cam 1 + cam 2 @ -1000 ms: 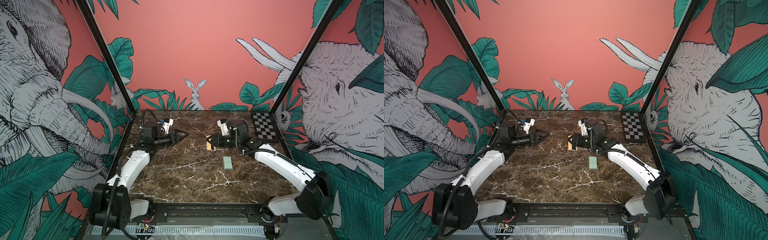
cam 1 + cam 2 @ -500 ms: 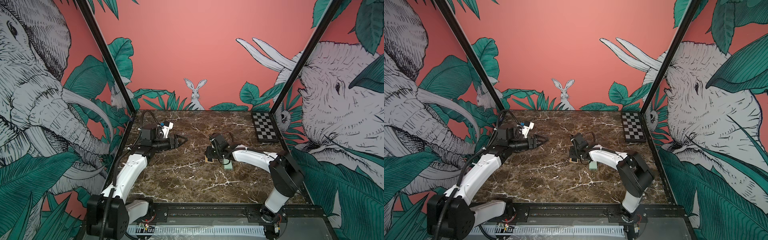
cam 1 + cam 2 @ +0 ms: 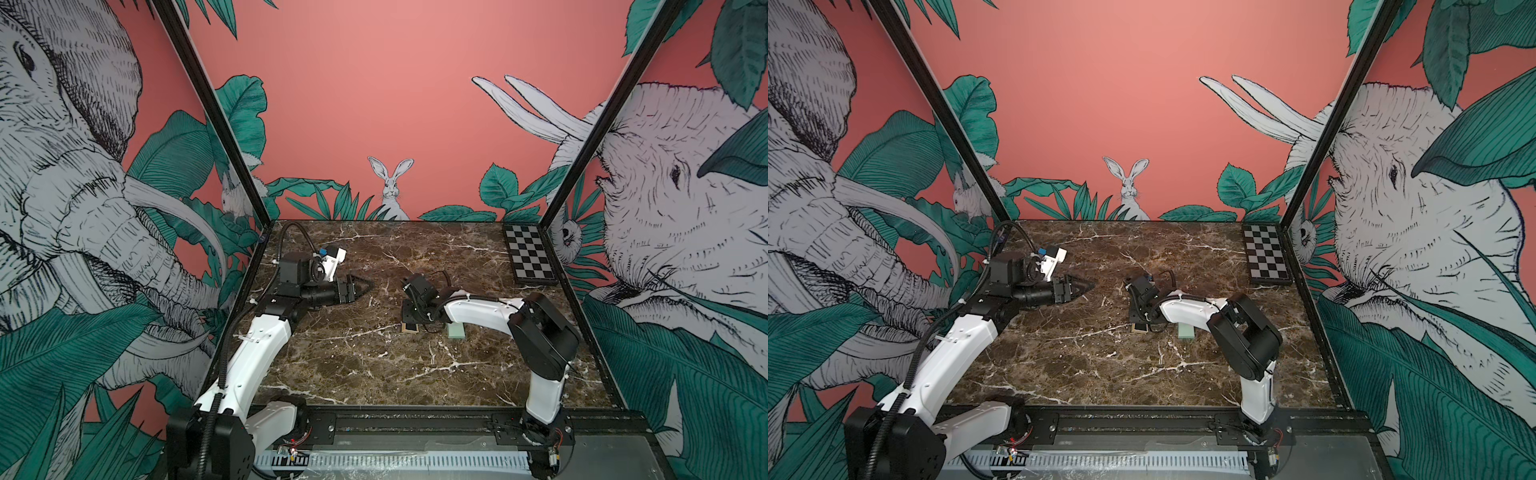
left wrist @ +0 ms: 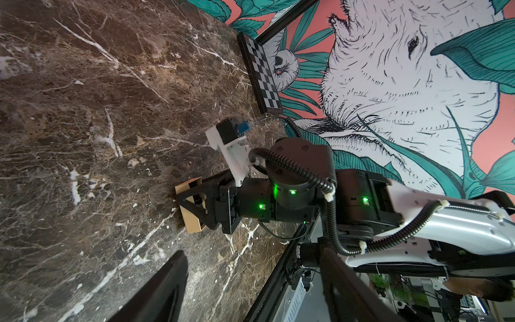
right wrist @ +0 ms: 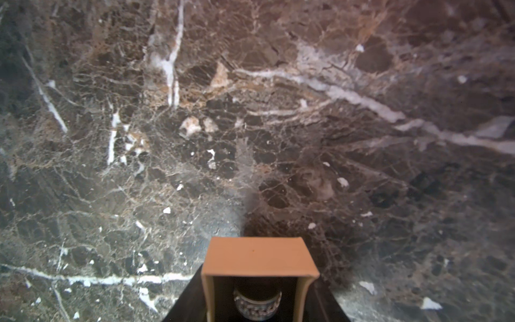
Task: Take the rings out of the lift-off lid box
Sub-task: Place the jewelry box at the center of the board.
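Where the right jaws flank it, the box (image 5: 256,255) rests.

I have the table (image 3: 353,374) free along its near edge, and my left gripper (image 3: 365,286) hangs spread over bare marble. My right gripper (image 3: 410,320) and forearm cover the box base (image 3: 409,329) from above, jaws flanking its side walls, with the lid (image 3: 456,331) just beside it by that arm. The checkerboard (image 3: 530,259) takes only the far right corner.
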{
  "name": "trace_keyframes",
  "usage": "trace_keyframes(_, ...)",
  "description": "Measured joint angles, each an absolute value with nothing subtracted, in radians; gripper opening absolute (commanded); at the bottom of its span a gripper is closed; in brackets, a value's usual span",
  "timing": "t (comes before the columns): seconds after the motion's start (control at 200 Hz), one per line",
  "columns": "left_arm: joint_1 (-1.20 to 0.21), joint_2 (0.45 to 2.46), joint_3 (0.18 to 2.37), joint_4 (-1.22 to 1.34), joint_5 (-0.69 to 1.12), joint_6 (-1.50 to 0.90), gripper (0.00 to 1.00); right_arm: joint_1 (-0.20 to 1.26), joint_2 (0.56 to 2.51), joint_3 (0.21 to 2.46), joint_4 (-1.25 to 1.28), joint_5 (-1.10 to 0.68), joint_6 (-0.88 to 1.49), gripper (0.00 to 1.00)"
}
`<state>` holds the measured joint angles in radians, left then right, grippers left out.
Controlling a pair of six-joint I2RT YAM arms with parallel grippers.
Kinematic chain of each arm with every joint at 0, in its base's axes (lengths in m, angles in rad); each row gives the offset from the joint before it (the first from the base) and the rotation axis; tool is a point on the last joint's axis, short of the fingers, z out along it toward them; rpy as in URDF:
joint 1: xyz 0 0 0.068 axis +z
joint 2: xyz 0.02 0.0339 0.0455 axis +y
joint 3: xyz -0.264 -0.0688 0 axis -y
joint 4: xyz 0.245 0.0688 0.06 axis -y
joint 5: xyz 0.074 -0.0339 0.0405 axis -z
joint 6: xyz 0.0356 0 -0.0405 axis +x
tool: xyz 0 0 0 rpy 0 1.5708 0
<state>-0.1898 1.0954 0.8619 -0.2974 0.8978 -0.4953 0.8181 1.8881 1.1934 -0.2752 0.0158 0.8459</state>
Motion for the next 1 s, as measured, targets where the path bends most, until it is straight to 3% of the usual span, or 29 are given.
trace_keyframes(0.315, -0.190, 1.055, 0.861, -0.386, 0.863, -0.476, 0.76, 0.823, 1.905, 1.208, -0.288, 0.010, 0.847, 0.73)
trace_keyframes(0.46, -0.190, 1.051, 0.861, -0.511, 0.779, -0.435, 0.73, 0.825, 1.872, 1.196, -0.315, 0.010, 0.839, 0.75)
trace_keyframes(0.605, -0.245, 1.048, 0.851, -0.588, 0.636, -0.434, 0.67, 0.823, 1.728, 1.186, -0.381, 0.015, 0.764, 0.63)
trace_keyframes(0.785, -0.523, 1.048, 0.760, -0.505, 0.418, -0.556, 0.56, 0.773, 1.509, 1.185, -0.378, -0.088, 0.545, 0.51)
trace_keyframes(1.0, -0.723, 1.183, 0.751, -0.393, 0.184, -0.684, 0.50, 0.707, 1.524, 1.170, -0.374, -0.248, 0.308, 0.41)
